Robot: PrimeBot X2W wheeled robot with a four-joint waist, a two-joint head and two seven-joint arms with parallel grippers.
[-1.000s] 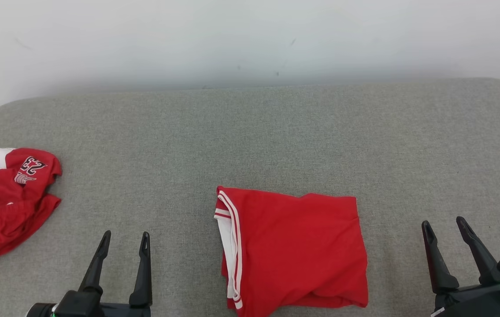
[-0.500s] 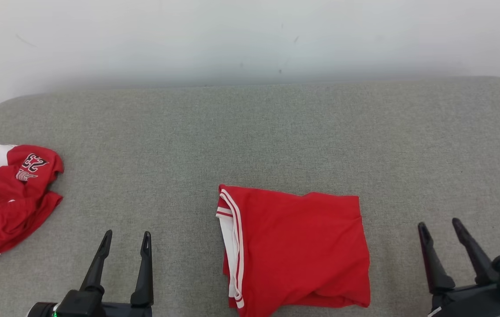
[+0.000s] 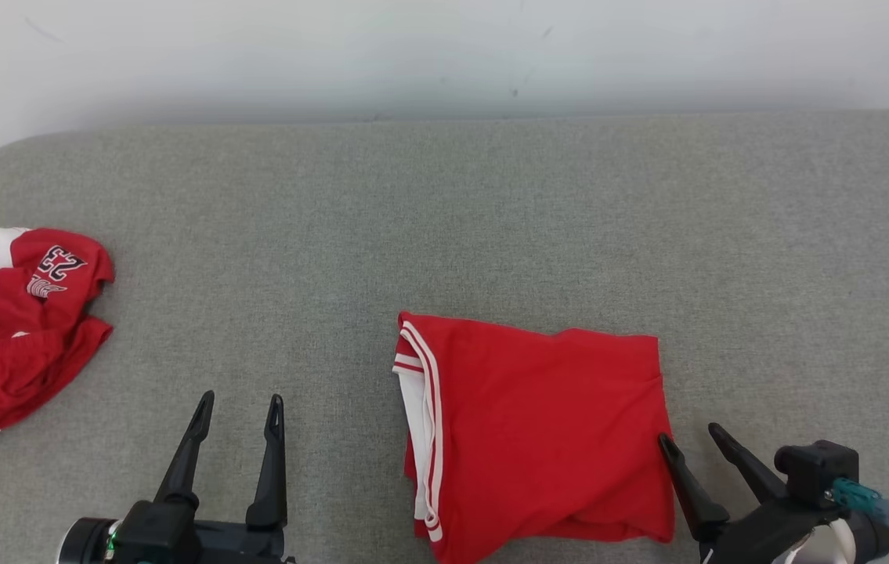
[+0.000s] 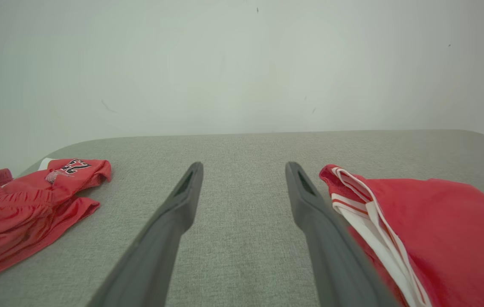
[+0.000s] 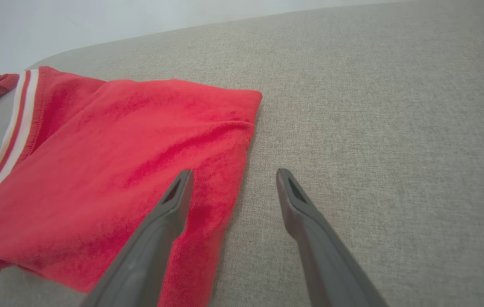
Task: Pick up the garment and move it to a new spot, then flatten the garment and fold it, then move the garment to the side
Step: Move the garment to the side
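1. Folded red garment (image 3: 538,431) lay centre-right on grey worktop (image 3: 491,219)
2. Right tool (image 3: 687,433), fingers apart, sat at garment's right edge
3. Left tool (image 3: 240,401), fingers apart, stood left of striped hem; wide grey stretch lay behind garment

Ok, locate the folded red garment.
The folded garment lies lower centre in the head view on the grey surface, its right edge beside the right gripper.

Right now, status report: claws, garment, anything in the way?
Left claw open, empty. Right claw open, at right edge of folded red garment. Crumpled red clothing far left, apart.
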